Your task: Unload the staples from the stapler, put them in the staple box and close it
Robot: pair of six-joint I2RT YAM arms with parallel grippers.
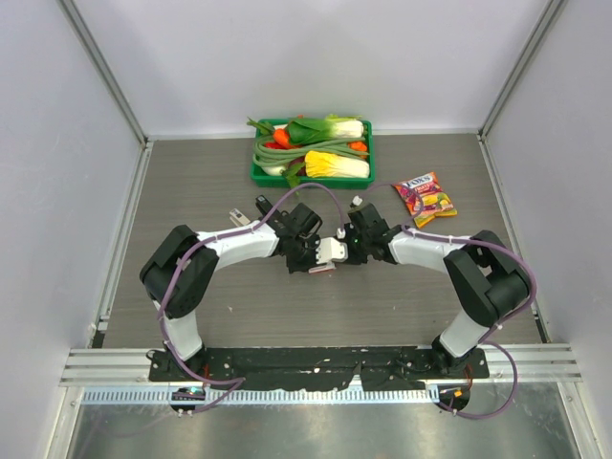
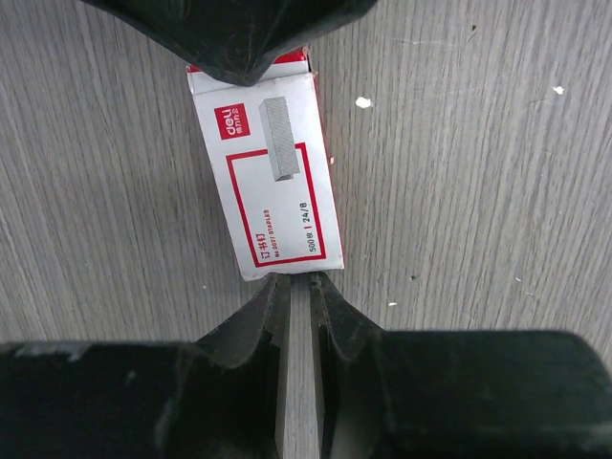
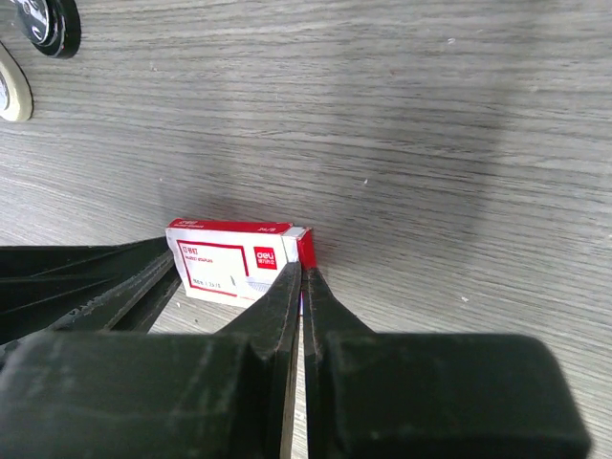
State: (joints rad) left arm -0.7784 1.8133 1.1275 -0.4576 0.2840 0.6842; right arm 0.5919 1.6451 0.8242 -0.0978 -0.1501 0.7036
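Observation:
The stapler (image 1: 239,218), slim, white and silver, lies on the table behind my left forearm, with no gripper on it. The staples are out of view. Both grippers meet over a small red-and-white staple box (image 2: 273,163) at the table's middle. My left gripper (image 2: 297,278) has its tips against one short end of the box. Only a thin slit shows between its fingers, and nothing is in it. My right gripper (image 3: 304,271) is shut, its tips touching the box (image 3: 239,258) at the opposite, red end. The box lies flat on the wood.
A black stapler (image 1: 262,204) lies just behind the left gripper. A green tray (image 1: 256,175) of vegetables stands at the back centre. A colourful snack packet (image 1: 426,198) lies back right. A small white thing (image 1: 356,202) sits behind the right gripper.

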